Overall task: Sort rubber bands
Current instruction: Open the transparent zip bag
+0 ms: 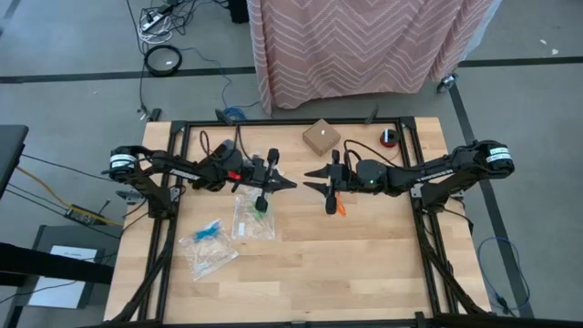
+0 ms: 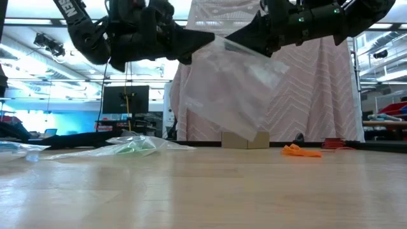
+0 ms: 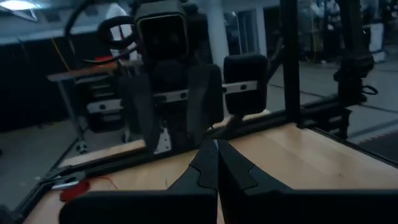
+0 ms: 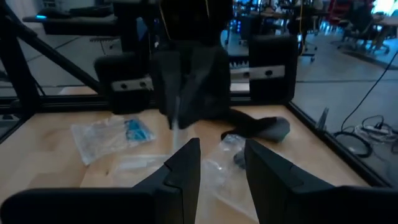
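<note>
A clear plastic bag hangs above the table's middle, below my shut left gripper, which points level toward the table's right. My right gripper faces it from the right. It is open, and its fingertips are already at the hanging bag. Orange rubber bands lie loose on the wood under the right gripper. Green rubber bands lie in a clear bag flat on the table. Blue ones lie in another flat bag nearer the front left. My left gripper pinches the clear bag at its top edge between its shut fingers, which come level from the table's left. The bag hangs below them, slanting toward the right gripper, its lower end clear of the table. One layer or several, I cannot tell.
A small cardboard box and a red and black object stand near the far edge. Black frame rails run along the table's left and right sides. A pink patterned cloth hangs beyond the far edge.
</note>
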